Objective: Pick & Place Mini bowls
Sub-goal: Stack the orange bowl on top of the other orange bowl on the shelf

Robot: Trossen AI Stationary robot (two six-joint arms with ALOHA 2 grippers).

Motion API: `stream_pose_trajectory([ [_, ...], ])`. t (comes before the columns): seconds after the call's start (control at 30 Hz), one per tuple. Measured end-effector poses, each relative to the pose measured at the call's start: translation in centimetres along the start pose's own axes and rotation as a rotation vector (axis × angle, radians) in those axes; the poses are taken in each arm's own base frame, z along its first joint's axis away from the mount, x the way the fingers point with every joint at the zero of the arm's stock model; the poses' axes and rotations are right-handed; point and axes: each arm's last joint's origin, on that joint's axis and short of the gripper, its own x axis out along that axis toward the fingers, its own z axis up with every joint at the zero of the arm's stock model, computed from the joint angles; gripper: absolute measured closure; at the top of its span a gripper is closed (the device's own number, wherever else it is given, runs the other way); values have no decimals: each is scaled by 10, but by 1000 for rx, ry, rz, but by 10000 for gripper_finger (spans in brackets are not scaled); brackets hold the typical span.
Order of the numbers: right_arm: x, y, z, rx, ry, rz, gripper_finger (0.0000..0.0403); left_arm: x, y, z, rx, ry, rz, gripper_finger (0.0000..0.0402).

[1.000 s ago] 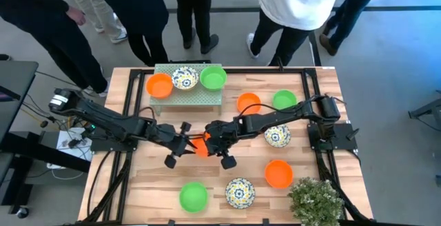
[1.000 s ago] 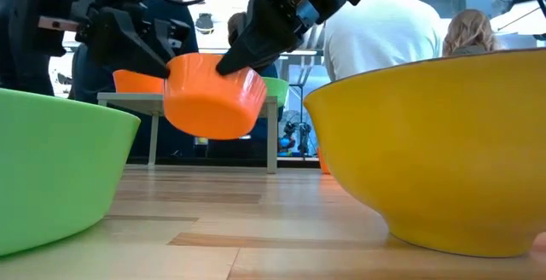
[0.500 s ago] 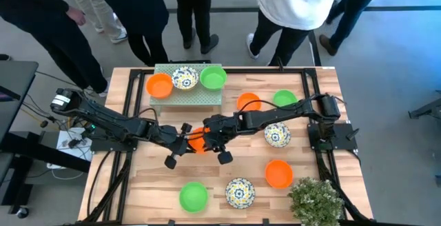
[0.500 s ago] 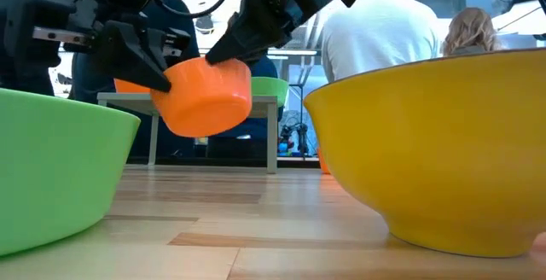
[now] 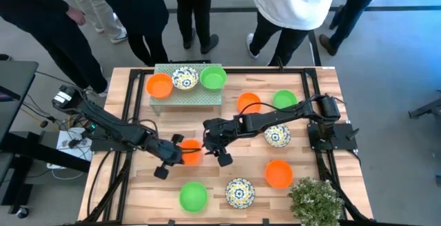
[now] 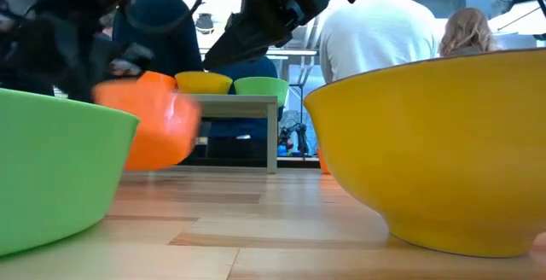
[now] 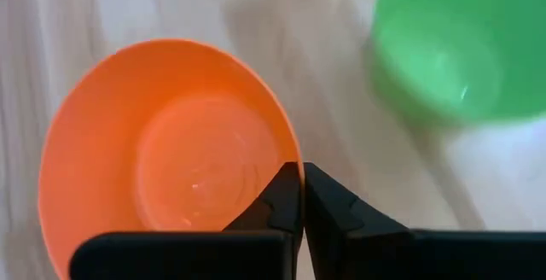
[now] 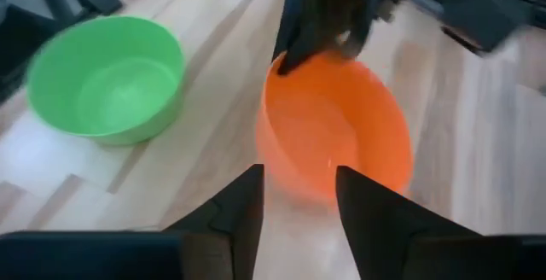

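An orange mini bowl (image 5: 191, 154) hangs above the middle of the table, with my left gripper (image 5: 180, 153) shut on it. The low view shows this bowl (image 6: 150, 131) clear of the wood. My right gripper (image 5: 206, 145) stands open just to the bowl's right, and the bowl (image 8: 334, 131) lies in front of its spread fingers (image 8: 246, 196). A low stand (image 5: 187, 95) at the far left carries an orange bowl (image 5: 159, 85), a floral bowl (image 5: 184, 78) and a green bowl (image 5: 213, 78), each on its base. My left gripper pinches the orange bowl's rim (image 7: 288, 154) on the side toward the table's left, one finger inside the bowl and one outside. The fingers slant down from the left. The bowl hangs clear of the table with its mouth roughly upward.
More bowls stand on the wood: green (image 5: 193, 196) and floral (image 5: 240, 192) near the front edge, and orange (image 5: 279, 173), floral (image 5: 277, 136), green (image 5: 284, 100) and orange (image 5: 249, 103) on the right. A bushy plant (image 5: 315, 200) fills the near right corner. People stand beyond the far edge.
My right gripper has opened and let go of the orange bowl while staying in place. My left gripper has shut on the bowl's rim. It has turned and carried the bowl toward the table's near left, slightly lower but still clear of the wood.
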Motion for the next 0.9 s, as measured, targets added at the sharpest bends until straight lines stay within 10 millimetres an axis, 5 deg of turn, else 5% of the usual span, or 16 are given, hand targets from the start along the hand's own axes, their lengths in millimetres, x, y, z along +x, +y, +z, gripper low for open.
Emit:
stream_pose_trajectory([
  [0.23,0,-1,0,0,5,-15,242,-30,-15,13,-58,248,142,393],
  [0.53,0,-1,-1,2,9,-14,245,-101,-5,46,-45,289,390,392],
  [0.9,0,-1,-1,3,12,-10,244,-181,34,30,-119,177,615,392],
])
